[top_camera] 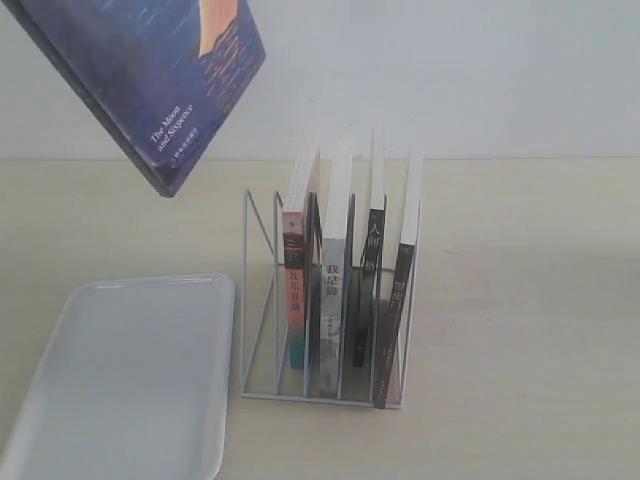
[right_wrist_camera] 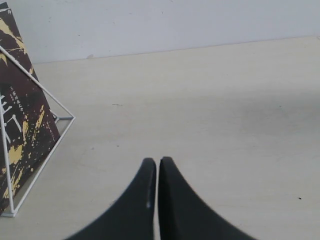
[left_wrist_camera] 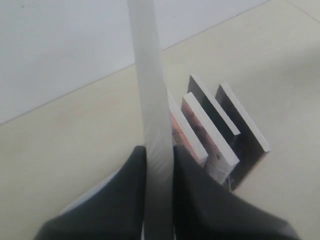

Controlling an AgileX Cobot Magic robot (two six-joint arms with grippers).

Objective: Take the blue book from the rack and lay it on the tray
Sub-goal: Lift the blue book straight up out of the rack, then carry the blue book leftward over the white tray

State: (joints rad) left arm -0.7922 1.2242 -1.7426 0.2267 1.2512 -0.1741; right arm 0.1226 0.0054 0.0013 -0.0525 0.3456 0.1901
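Left end effector (left_wrist_camera: 159, 152) clamps the blue book (top_camera: 150, 70), held tilted clear of the rack (top_camera: 243, 300).

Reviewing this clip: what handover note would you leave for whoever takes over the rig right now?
Left gripper: shut on the blue book, held tilted in the air, out of the rack.
Right gripper: shut, empty, over the table beside the rack.
Done: book pulled; four other books stand racked.
Left: lay it on the tray, which holds nothing yet.
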